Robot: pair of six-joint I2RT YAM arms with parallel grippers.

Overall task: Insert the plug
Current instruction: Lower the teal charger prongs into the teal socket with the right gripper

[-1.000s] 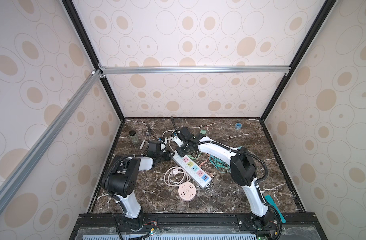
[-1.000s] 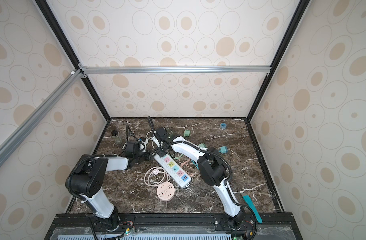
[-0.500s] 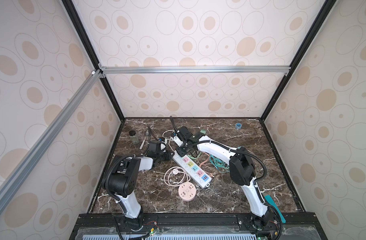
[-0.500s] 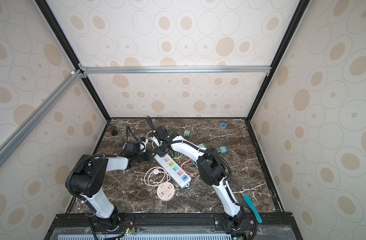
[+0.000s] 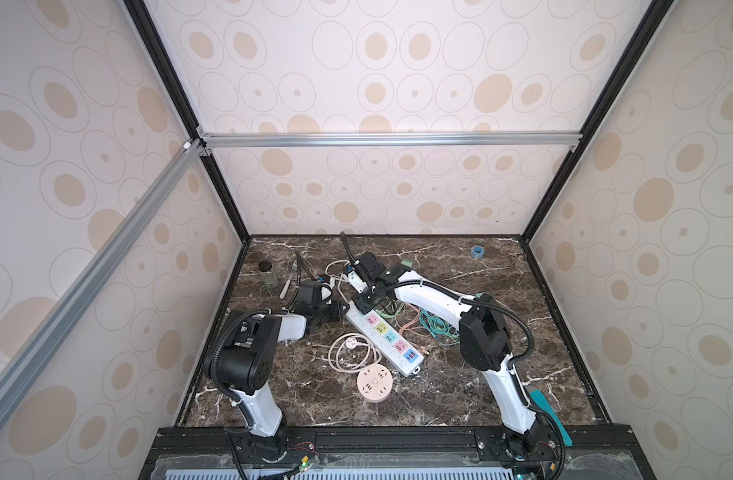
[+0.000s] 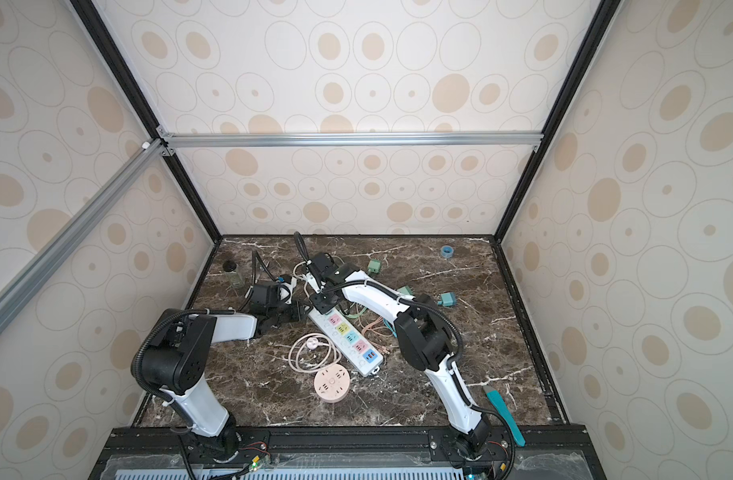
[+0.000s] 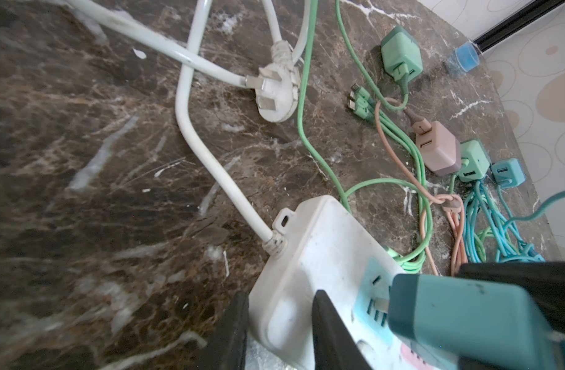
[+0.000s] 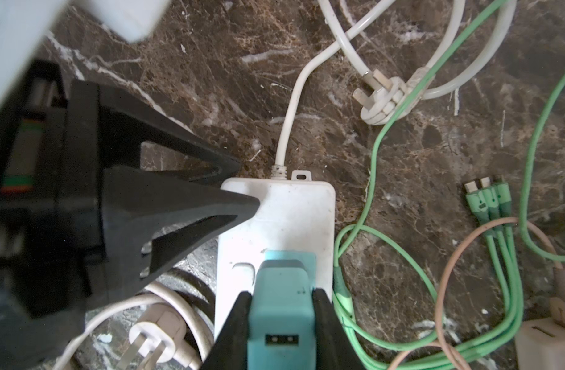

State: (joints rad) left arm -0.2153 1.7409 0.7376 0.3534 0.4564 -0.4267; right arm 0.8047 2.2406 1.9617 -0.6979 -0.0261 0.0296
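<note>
Clamps teal plug (image 8: pixel 281 323) in right end effector (image 8: pixel 281 293), power strip (image 8: pixel 294 211) in left end effector (image 7: pixel 279 296); risks bending prongs (image 7: pixel 380 303) if tilted.

I'm driving a robotics lab test cell here, not a lived-in room. Black frame posts (image 5: pixel 548 195) and a silver aluminium crossbar (image 5: pixel 377 139) box the space in. The panels between them wear cream wallpaper with beige ovals (image 5: pixel 419 54), probably a staged backdrop, though from above I can't tell its material. The floor is a dark brown marble-patterned tabletop (image 5: pixel 460 395). A black mounting rail (image 5: pixel 398 440) at six o'clock carries one white-and-black robot arm (image 5: pixel 248 357) at seven and another (image 5: pixel 481 340) at five. Props lie loose around the middle: a white power strip with pastel sockets (image 5: pixel 387 338), a round pink socket hub (image 5: pixel 374 385) and tangled green and teal cables (image 5: pixel 431 328).
</note>
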